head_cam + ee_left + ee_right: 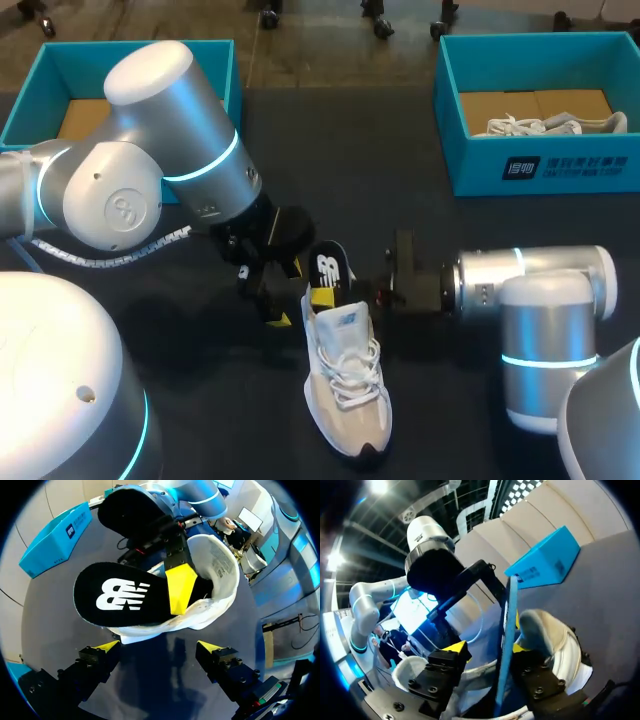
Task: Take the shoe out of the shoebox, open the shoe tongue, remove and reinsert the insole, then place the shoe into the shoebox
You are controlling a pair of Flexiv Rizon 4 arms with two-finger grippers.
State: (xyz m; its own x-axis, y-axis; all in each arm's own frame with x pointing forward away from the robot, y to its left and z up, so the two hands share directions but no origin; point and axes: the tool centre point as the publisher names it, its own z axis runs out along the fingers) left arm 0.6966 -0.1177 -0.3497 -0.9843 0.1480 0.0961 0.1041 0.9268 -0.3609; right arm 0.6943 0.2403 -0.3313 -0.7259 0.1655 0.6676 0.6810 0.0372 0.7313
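Observation:
A white and beige shoe (347,385) lies on the dark table, toe toward me. Its black insole (329,267) with a white logo stands half out of the heel opening. My right gripper (336,294) reaches into the heel from the right. In the right wrist view the insole (506,640) runs edge-on between its spread fingers (454,649), with a clear gap on one side, so the right gripper (485,649) is open. My left gripper (159,647) is open just left of the heel (215,580), touching nothing. The insole (120,597) lies ahead of it.
A teal shoebox (540,170) at the back right holds a second shoe (555,125). Another teal box (45,75) sits at the back left, partly hidden by my left arm (150,160). My right arm (540,300) lies low over the table's right side.

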